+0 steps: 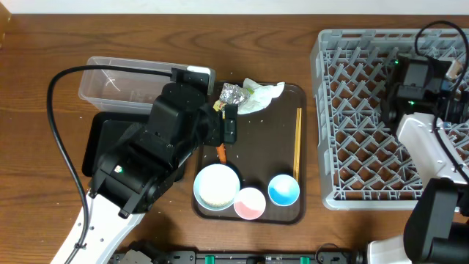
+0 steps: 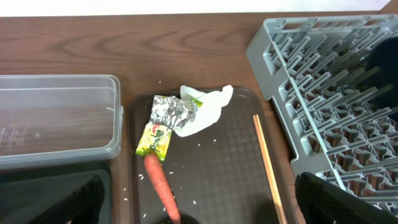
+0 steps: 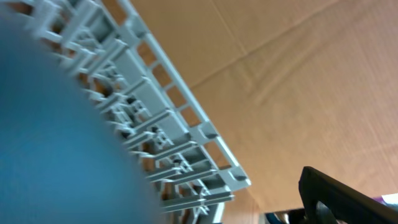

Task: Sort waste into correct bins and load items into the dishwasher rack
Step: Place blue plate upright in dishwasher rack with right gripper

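Note:
My left gripper is open and empty, high over the brown serving tray, its fingers either side of the orange carrot's near end. Beyond the carrot lie a yellow-green wrapper, silver foil and crumpled white paper; rice grains are scattered about. The chopsticks lie at the tray's right. The white bowl, pink cup and light blue cup stand at its front. My right gripper is over the grey rack; one finger shows spread wide, and a blurred blue plate fills the left.
The clear tub stands at the back left, with the black tray in front of it, partly under my left arm. The brown serving tray lies between the bins and the rack. A black cable loops over the table's left.

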`<action>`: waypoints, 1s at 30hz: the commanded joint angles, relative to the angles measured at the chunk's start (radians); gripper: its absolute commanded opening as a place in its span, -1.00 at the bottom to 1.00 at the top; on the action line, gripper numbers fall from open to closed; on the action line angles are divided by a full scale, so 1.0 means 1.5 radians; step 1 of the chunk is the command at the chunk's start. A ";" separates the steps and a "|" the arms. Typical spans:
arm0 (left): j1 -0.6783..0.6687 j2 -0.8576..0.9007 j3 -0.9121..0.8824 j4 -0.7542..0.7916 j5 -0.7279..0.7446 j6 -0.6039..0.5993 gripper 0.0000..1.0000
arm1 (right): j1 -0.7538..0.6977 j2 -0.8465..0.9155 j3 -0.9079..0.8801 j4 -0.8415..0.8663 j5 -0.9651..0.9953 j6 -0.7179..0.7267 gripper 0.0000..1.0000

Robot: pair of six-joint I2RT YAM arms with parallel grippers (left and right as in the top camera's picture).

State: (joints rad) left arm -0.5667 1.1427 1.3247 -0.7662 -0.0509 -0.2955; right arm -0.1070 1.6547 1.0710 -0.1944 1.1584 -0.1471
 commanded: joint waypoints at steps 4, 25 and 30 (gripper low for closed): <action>0.000 -0.004 0.011 -0.027 0.004 -0.006 0.96 | 0.050 -0.091 0.010 -0.005 -0.150 -0.008 0.98; 0.000 -0.007 0.011 -0.102 0.032 0.045 0.96 | 0.199 -0.272 0.009 -0.329 -0.929 0.247 0.82; -0.009 0.045 0.008 -0.213 0.155 0.068 0.92 | 0.195 -0.267 0.009 -0.320 -0.927 0.247 0.82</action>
State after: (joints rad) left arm -0.5678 1.1580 1.3254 -1.0393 0.0513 -0.2279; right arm 0.1871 1.2579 1.0790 -0.6926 -0.1749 0.1947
